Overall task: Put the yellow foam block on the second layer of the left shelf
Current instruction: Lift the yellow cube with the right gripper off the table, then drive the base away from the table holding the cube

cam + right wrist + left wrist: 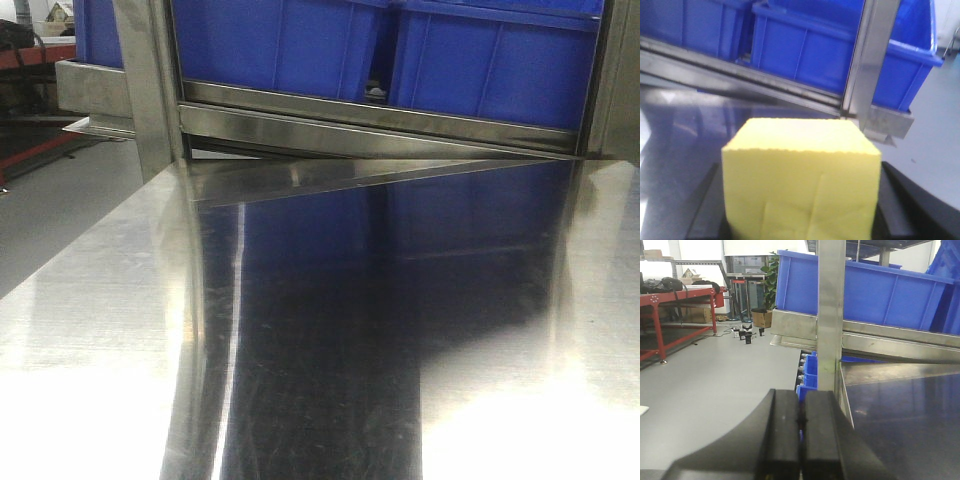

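The yellow foam block (pixel 800 175) fills the lower middle of the right wrist view, and my right gripper (pixel 801 202) is shut on it, a dark finger showing at each side. It hangs over the shiny steel surface (pixel 680 130) in front of a steel shelf rail (pixel 765 82) carrying blue bins (pixel 805 50). My left gripper (pixel 801 422) is shut with nothing between its fingers, just left of a steel shelf post (pixel 830 315). The front view shows the shelf rail (pixel 380 125) and no gripper or block.
Blue bins (pixel 480 60) sit on the shelf behind the steel tabletop (pixel 330 330). Small blue bins (pixel 810 370) are stacked low beside the post. Grey floor lies to the left, with a red workbench (pixel 675 297) and a cardboard box (pixel 761 317) farther off.
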